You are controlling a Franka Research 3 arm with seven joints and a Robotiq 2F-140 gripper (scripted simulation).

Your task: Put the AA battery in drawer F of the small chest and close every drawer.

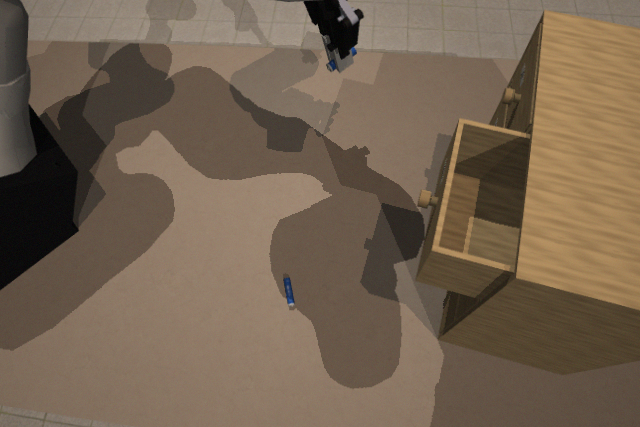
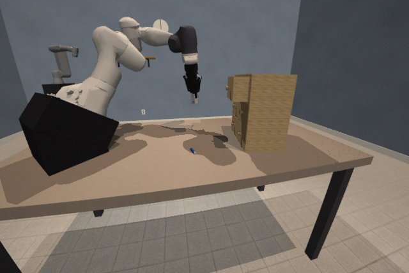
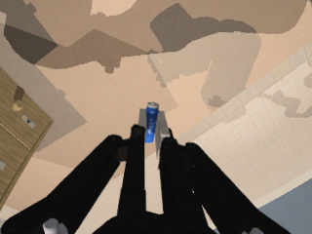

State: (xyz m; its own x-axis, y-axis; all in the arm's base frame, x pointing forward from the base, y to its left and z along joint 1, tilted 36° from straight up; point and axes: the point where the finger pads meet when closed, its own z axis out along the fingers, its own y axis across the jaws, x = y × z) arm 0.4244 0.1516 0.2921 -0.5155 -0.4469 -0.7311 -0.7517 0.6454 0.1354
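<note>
My gripper (image 1: 341, 59) (image 2: 193, 100) (image 3: 150, 120) is shut on a small blue battery (image 3: 151, 119) (image 1: 343, 60) that sticks out past the fingertips. It hangs high above the back of the table, left of the wooden chest (image 1: 578, 153) (image 2: 267, 111) (image 3: 16, 136). The chest's top drawer (image 1: 478, 126) (image 2: 238, 88) is pulled out toward the arm and looks empty inside. The drawers below it are pushed in. I cannot read the drawer letters. A second blue battery (image 1: 288, 290) (image 2: 192, 150) lies flat on the table (image 1: 155, 360) (image 2: 165, 180) in front of the chest.
The robot's black base (image 1: 31, 205) (image 2: 66, 131) stands at the left of the table. The open drawer's knob (image 1: 426, 199) points toward the table's middle. The table's far edge lies just behind the gripper.
</note>
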